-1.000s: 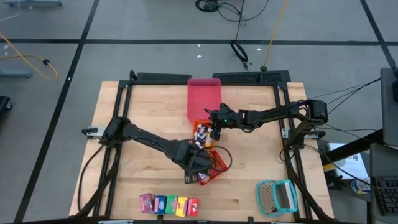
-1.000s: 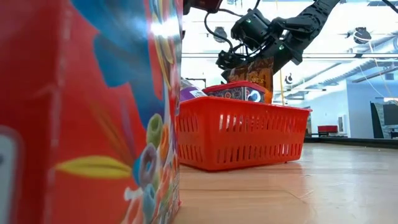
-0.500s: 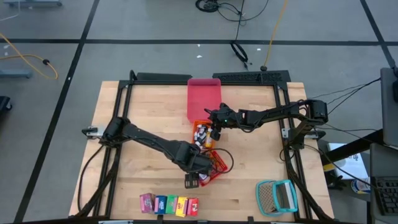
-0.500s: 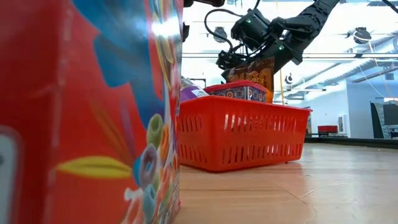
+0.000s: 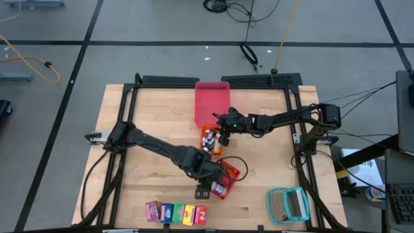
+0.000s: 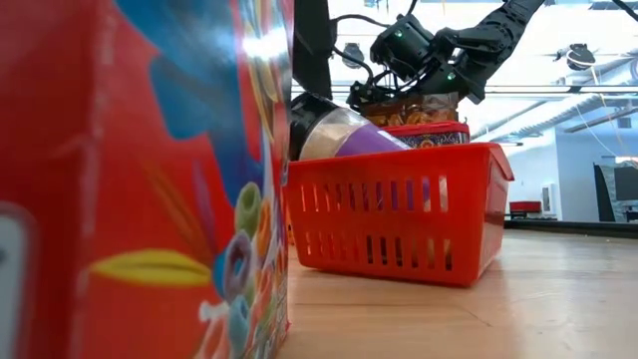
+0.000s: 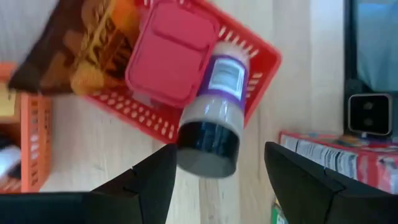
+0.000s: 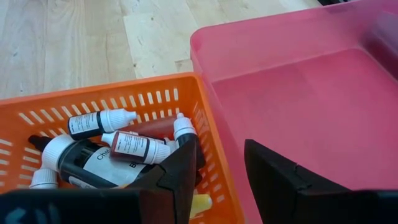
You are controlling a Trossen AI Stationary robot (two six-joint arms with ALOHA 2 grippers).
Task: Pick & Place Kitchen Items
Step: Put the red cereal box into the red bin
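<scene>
The dark-lidded jar [image 7: 213, 111], clear with a purple-edged white label, lies tilted over the rim of the red basket [image 7: 261, 62], lid end outward. Beside it inside that basket sits a small red container [image 7: 171, 53] with a flat lid. Tiny bottles [image 8: 106, 146] with white caps lie jumbled in the orange basket beside the red one. A row of small cartons [image 5: 176, 211], pink, blue, green, yellow and red, stands near the red basket.
</scene>
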